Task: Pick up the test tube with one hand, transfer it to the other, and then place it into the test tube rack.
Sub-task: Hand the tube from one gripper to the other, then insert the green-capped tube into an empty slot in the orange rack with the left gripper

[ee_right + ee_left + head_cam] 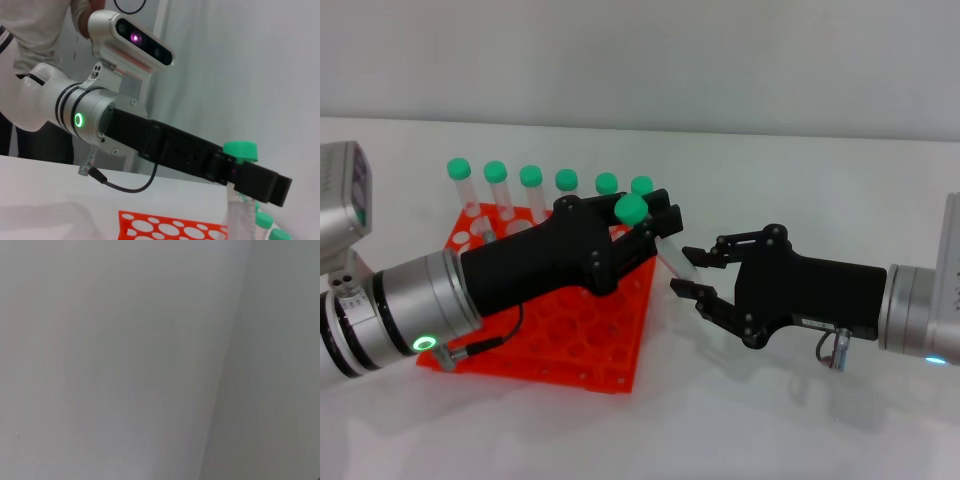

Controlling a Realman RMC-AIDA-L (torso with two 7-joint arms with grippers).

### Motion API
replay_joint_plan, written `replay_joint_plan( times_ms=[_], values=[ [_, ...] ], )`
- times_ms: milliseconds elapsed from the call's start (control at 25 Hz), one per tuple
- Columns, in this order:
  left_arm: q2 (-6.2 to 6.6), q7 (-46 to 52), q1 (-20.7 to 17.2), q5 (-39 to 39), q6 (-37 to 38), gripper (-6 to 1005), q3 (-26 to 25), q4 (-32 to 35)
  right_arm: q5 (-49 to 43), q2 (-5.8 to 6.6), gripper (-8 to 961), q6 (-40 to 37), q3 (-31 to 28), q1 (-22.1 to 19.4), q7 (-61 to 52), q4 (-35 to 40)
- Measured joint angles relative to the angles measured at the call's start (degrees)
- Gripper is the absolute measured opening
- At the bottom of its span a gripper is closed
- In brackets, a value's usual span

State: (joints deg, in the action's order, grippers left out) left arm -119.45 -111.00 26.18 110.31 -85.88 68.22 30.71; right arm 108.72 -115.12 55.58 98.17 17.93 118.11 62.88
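Note:
My left gripper is shut on a test tube just below its green cap and holds it tilted above the right edge of the orange-red rack. The tube's lower end points toward my right gripper, which is shut on the tip. The right wrist view shows the left gripper on the tube above the rack. The left wrist view shows only a blank pale surface.
Several more green-capped tubes stand upright in the rack's back row. The rack sits on a white table against a pale wall. A person stands behind my left arm in the right wrist view.

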Motion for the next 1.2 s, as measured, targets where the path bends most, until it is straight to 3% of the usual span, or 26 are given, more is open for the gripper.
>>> replay_joint_plan(
  times_ms=[520,920,1000,1200],
  values=[
    [0.24,2.7,-0.56,1.49,-1.61,208,-0.17,0.96,-1.67,0.02,275,-1.69,-0.16,-0.01,0.04,-0.65],
    [0.85,11.03,-0.92,0.57,-1.48,207,-0.53,7.97,-2.42,-0.08,295,-6.64,-0.85,0.03,0.04,-3.2],
    [1.23,13.95,-0.92,-0.23,-1.34,207,-0.61,9.97,-2.32,-0.09,468,-7.35,-1.66,0.0,0.04,-3.85],
    [2.76,26.23,-1.13,-5.76,0.27,207,-1.96,19.77,-1.33,-0.04,661,-7.83,-5.56,-1.01,-0.16,-5.98]
  ],
)
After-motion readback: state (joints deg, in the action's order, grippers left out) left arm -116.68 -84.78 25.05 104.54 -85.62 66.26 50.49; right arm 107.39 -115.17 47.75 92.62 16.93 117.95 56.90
